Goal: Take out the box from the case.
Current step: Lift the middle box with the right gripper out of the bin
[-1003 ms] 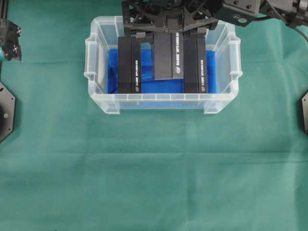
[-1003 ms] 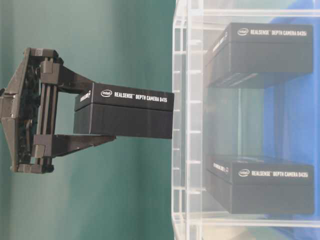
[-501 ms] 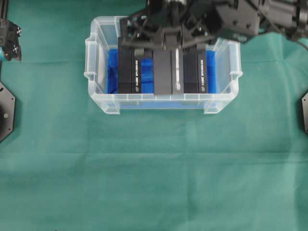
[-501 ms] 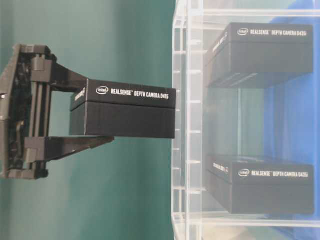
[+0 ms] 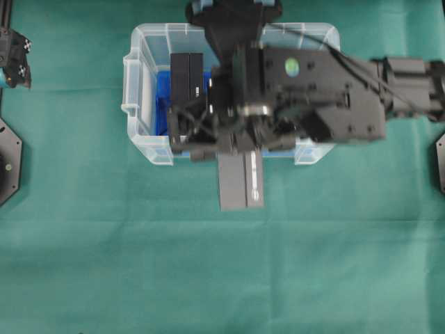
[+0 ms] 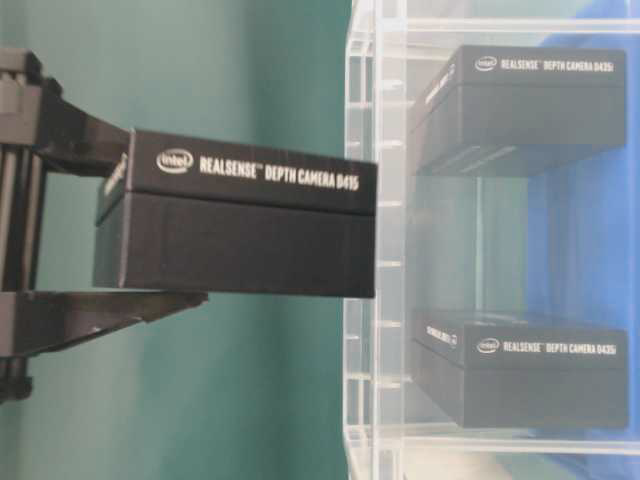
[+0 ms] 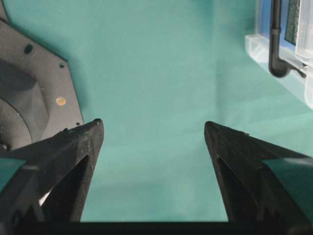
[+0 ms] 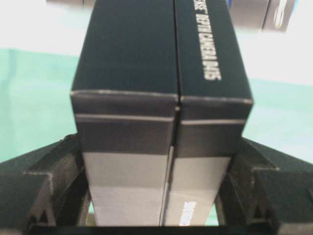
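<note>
Your right gripper, clamped on the black rectangular cardboard box, has swung it out past the front wall of the clear plastic case. It now hangs over the green surface, ready to set down. Your left gripper stands apart, empty.

Green cloth covers the whole work surface, edge to edge in the overhead frame. Faint creases run across it at mid-frame. Light is even and diffuse, with soft shadows. No walls, floor or windows are visible. In the table-level frame the backdrop is the same green.
</note>
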Tool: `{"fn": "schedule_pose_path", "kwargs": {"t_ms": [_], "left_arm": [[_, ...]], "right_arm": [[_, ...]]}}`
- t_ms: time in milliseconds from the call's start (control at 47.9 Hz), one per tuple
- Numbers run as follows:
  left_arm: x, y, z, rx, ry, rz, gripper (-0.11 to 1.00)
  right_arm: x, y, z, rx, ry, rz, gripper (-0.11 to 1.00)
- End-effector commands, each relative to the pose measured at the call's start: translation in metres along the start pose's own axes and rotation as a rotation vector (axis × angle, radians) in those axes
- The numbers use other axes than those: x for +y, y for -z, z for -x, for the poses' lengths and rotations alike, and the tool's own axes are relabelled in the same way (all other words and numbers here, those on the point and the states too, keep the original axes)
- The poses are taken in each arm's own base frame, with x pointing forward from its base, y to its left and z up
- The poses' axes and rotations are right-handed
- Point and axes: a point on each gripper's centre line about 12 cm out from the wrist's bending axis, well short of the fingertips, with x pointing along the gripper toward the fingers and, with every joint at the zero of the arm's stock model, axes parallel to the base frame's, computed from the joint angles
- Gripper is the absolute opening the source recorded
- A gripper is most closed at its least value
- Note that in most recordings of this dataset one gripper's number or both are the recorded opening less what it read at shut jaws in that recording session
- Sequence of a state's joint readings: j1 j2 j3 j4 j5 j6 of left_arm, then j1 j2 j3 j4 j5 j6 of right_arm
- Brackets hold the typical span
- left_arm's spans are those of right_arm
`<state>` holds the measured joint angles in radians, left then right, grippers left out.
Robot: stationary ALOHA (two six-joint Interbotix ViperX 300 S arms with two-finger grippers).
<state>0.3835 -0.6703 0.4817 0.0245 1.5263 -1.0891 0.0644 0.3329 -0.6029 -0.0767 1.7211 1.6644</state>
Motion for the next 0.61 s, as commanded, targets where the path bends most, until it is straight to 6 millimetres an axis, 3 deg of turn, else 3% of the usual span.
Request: {"fn": "schedule_pose_path", "kwargs": {"t_ms": [0, 355, 585], "left_arm": [[-0.001, -0.001, 0.004, -0.01, 0.012, -0.001, 0.82], [-0.001, -0.001, 0.004, -0.009, 0.011, 0.0, 0.82], [-0.001, -0.001, 0.003, -0.009, 0.011, 0.002, 0.82]], "right_arm": [[-0.01, 0.011, 0.035, 0.008, -0.082, 0.003, 0.68], [-0.019, 0.064, 0.038, 0.025, -0.086, -0.013, 0.68], [-0.021, 0.073, 0.039, 0.025, -0.088, -0.02, 0.68]]}}
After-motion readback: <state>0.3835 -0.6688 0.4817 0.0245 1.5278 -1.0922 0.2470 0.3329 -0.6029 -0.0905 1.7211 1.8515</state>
